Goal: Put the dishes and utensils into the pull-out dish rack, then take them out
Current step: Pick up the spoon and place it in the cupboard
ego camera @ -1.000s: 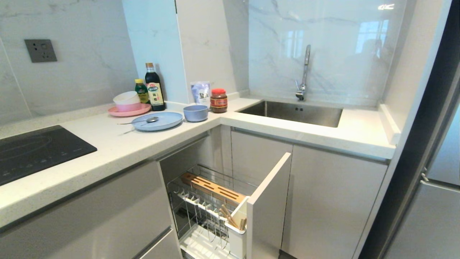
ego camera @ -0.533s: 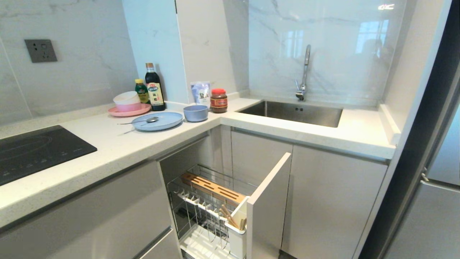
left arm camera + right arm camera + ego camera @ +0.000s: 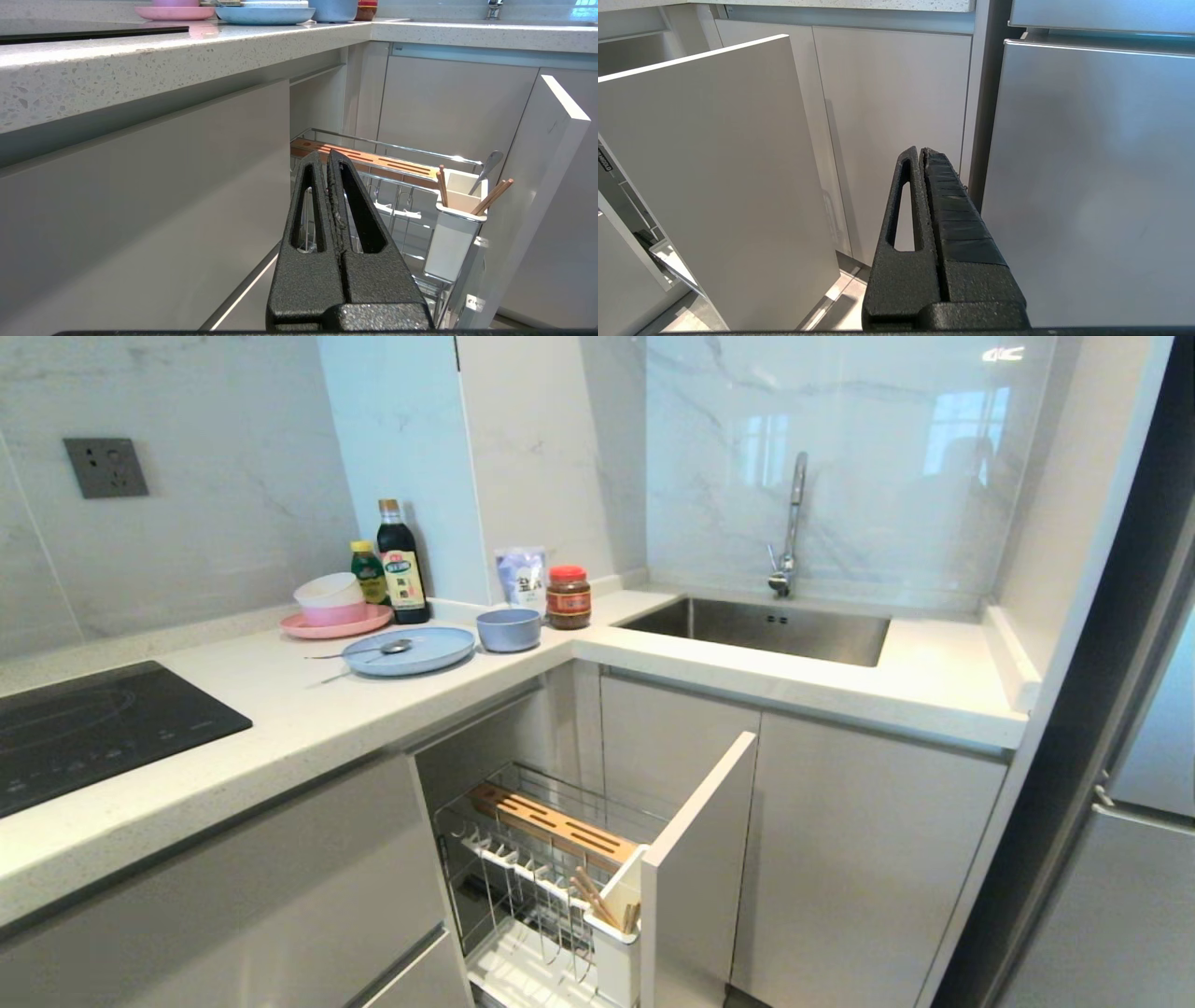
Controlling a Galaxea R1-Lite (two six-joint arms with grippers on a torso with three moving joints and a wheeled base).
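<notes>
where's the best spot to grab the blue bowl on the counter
Probably by its rim, coming down from above. The blue bowl stands upright and open on the counter. Take the rim on the side facing the robot: a red-lidded jar and a pouch crowd the back, and the blue plate sits close on its left.

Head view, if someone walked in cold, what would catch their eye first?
Likely the pull-out dish rack, drawn open below the counter, with chopsticks standing in its white caddy. Next, the blue plate with a spoon on it and the blue bowl beside it, on the counter left of the sink. Neither arm shows in that view.
</notes>
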